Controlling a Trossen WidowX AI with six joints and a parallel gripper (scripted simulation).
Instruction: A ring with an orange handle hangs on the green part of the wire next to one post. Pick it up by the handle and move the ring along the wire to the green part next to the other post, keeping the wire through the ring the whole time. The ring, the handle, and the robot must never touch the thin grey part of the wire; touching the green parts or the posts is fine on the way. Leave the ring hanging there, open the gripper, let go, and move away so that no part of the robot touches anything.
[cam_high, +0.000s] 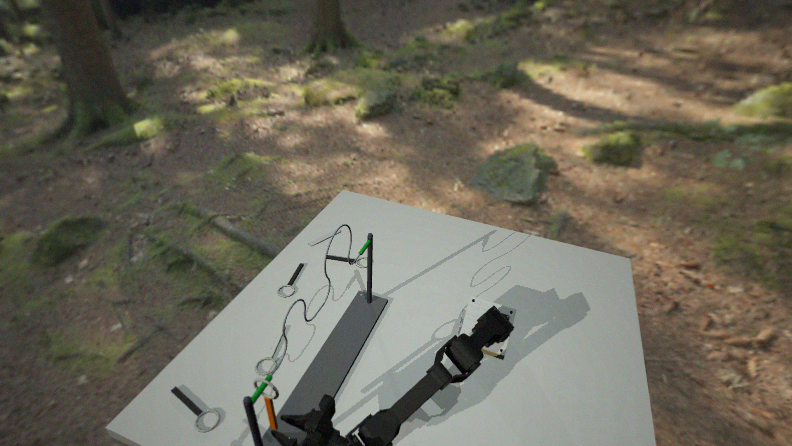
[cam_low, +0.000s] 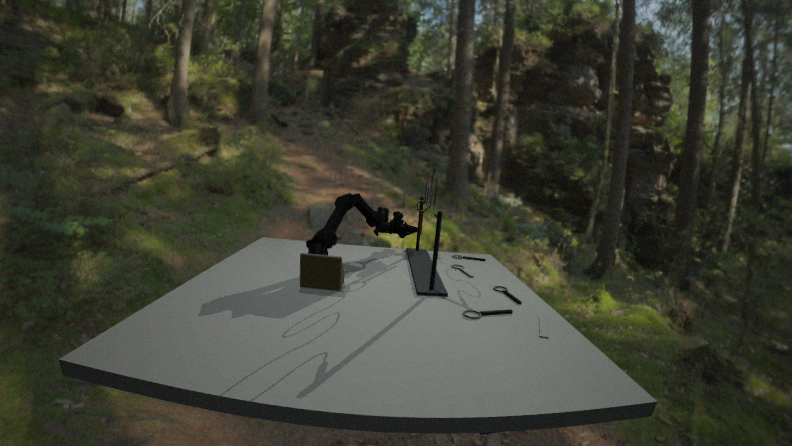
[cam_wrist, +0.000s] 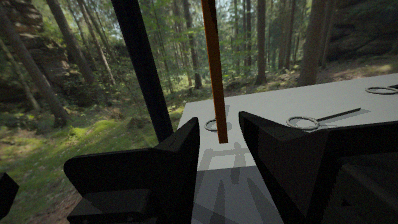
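The ring (cam_high: 275, 392) hangs around the green part (cam_high: 257, 396) of the wire beside the near post (cam_high: 252, 422) (cam_wrist: 145, 70) in the top view. Its orange handle (cam_high: 270, 413) (cam_low: 420, 223) (cam_wrist: 216, 75) points down. My gripper (cam_high: 278, 426) (cam_low: 416, 229) (cam_wrist: 218, 119) is partly open at the handle's lower part. In the wrist view the handle's lower end shows between the fingertips, with a gap on each side; whether it is in depth between them is unclear. The thin grey wire (cam_high: 325, 265) curves to the other green part (cam_high: 364, 248) by the far post (cam_high: 369, 271).
The dark base plate (cam_high: 338, 354) (cam_low: 426, 277) carries both posts. Several loose rings with dark handles lie on the table beyond it, one with its handle (cam_high: 186, 401) near the table's left edge. A brown block (cam_low: 321, 272) stands by the arm's foot.
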